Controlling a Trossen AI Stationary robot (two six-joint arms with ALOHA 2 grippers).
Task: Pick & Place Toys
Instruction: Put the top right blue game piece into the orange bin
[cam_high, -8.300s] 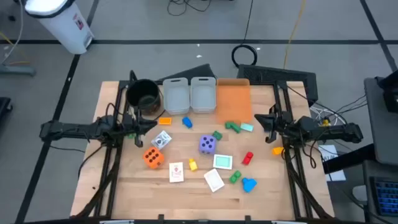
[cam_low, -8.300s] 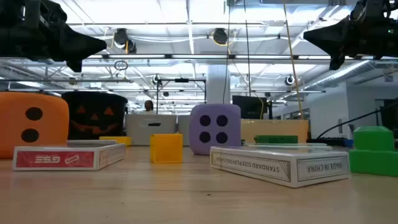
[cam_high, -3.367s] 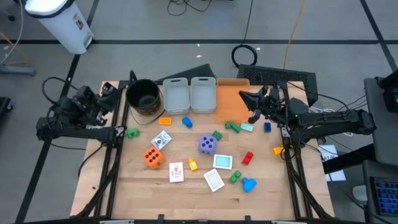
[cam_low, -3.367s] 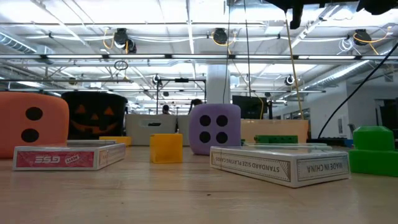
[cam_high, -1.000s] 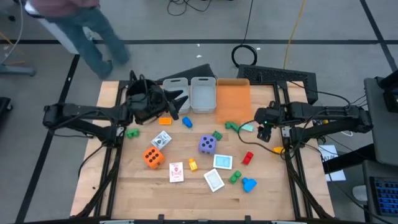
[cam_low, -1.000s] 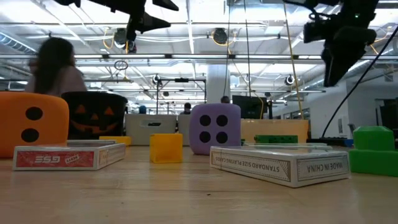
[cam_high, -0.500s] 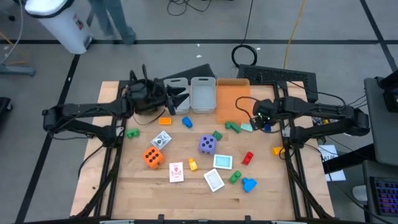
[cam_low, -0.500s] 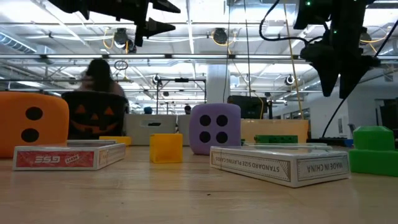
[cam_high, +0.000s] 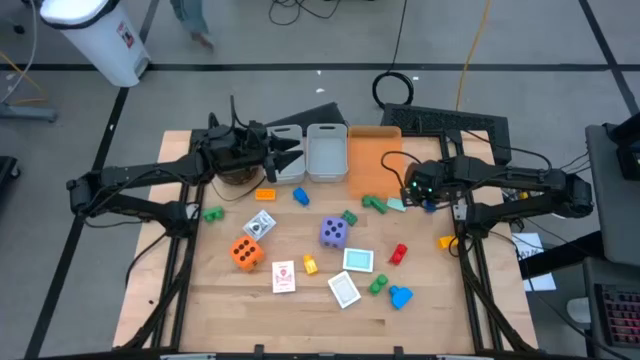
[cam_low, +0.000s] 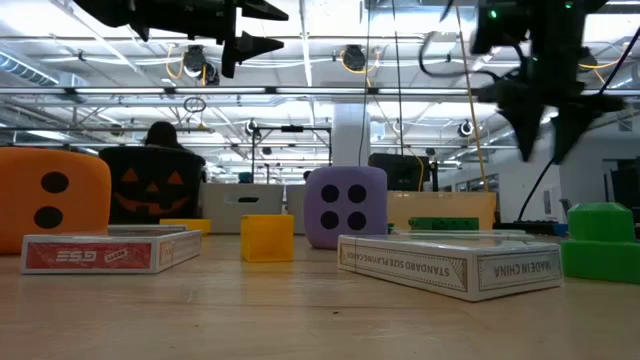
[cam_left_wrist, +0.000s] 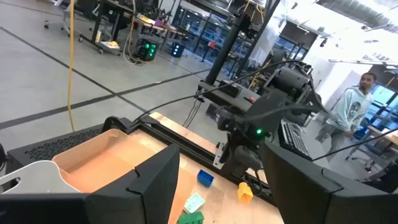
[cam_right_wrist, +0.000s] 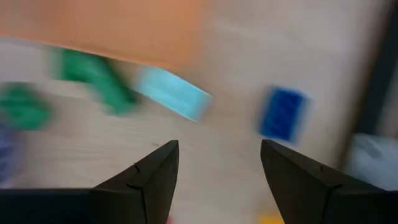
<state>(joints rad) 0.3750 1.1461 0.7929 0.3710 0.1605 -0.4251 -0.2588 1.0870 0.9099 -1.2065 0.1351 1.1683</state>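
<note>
The toys lie scattered on the wooden table: an orange die (cam_high: 246, 253), a purple die (cam_high: 333, 232), white cards (cam_high: 284, 276), and small plastic blocks. My right gripper (cam_high: 405, 190) hovers open above the table's far right part. A teal card (cam_right_wrist: 174, 93) and a blue block (cam_right_wrist: 281, 113) lie on the wood beyond its fingertips, with nothing between the fingers. My left gripper (cam_high: 292, 157) is open and empty, held high over the left grey bin (cam_high: 281, 155) next to the black pot (cam_high: 228, 155).
Another grey bin (cam_high: 326, 152) and an orange bin (cam_high: 375, 155) stand in a row at the far edge. A green block (cam_high: 375, 203) lies beside the teal card. An orange block (cam_high: 446, 241) sits by the right frame rail. A person stands in the room beyond (cam_left_wrist: 354, 106).
My right gripper has come down lower, ending over the teal card and blue block. My left gripper has risen and moved well toward the far edge and to the right, over the grey bin. A person behind the table is walking away.
</note>
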